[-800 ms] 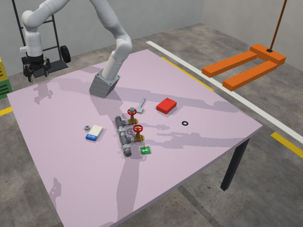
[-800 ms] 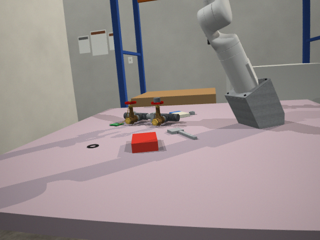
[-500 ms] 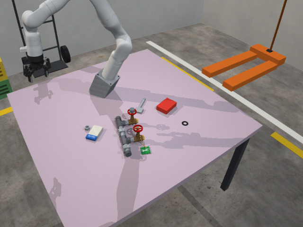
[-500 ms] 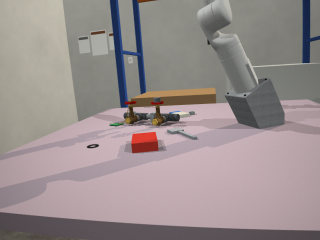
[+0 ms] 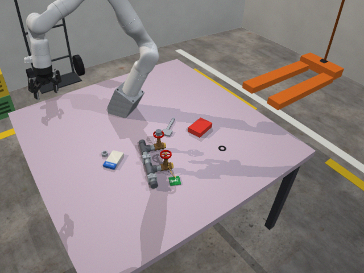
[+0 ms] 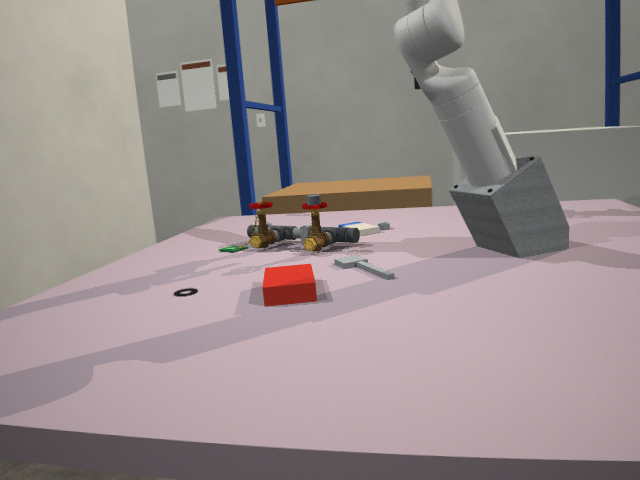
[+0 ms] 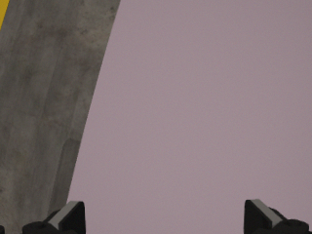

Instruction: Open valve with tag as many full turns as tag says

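A grey pipe (image 5: 148, 163) lies mid-table with two brass valves with red handwheels. The far valve (image 5: 158, 137) carries a grey cap on its wheel. The near valve (image 5: 166, 158) has a green tag (image 5: 174, 180) chained to it; I cannot read its writing. In the exterior view the tagged valve (image 6: 261, 227) is on the left, the capped one (image 6: 314, 227) on the right, and the tag (image 6: 233, 248) lies flat. My gripper (image 5: 44, 86) hangs open and empty high over the table's far left corner, far from the valves. The wrist view shows its fingertips over bare table and floor.
A red block (image 5: 199, 127), a grey hammer-like tool (image 5: 169, 127) and a black ring (image 5: 222, 146) lie right of the valves. A white and blue box (image 5: 113, 160) and a grey nut (image 5: 104, 153) lie to their left. The arm's grey base (image 5: 124, 101) stands behind.
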`<state>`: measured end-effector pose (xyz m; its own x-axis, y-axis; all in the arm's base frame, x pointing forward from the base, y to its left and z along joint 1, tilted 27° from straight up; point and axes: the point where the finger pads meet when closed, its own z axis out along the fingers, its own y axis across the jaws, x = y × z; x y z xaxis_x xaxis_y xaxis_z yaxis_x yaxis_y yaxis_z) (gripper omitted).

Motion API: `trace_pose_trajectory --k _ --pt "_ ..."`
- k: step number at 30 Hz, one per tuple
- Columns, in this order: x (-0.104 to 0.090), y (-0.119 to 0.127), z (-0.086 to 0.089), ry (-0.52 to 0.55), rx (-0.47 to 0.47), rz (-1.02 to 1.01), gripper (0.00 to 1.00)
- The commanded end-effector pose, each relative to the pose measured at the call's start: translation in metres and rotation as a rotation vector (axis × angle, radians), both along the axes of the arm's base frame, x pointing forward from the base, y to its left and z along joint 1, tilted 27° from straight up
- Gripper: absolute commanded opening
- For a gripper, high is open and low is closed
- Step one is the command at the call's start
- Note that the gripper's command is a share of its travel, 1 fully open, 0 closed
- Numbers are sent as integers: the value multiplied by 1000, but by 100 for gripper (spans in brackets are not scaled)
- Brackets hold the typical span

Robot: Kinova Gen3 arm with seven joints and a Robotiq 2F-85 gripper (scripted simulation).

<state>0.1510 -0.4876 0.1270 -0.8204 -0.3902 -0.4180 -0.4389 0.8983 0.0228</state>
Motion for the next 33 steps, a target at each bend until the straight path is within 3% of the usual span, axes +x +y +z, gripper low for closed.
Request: trace_pose_trajectory --k 1,11,17,25,27,30,33 --pt "5 1 2 2 -1 -3 100" --pt "46 12 10 15 7 -17 100" --pt "102 36 22 31 18 -38 100" --pt "184 85 40 48 36 -71 100" --pt "184 85 40 48 36 -71 100" --pt "222 116 50 55 47 -87 100" --pt "244 138 56 58 54 -98 100"
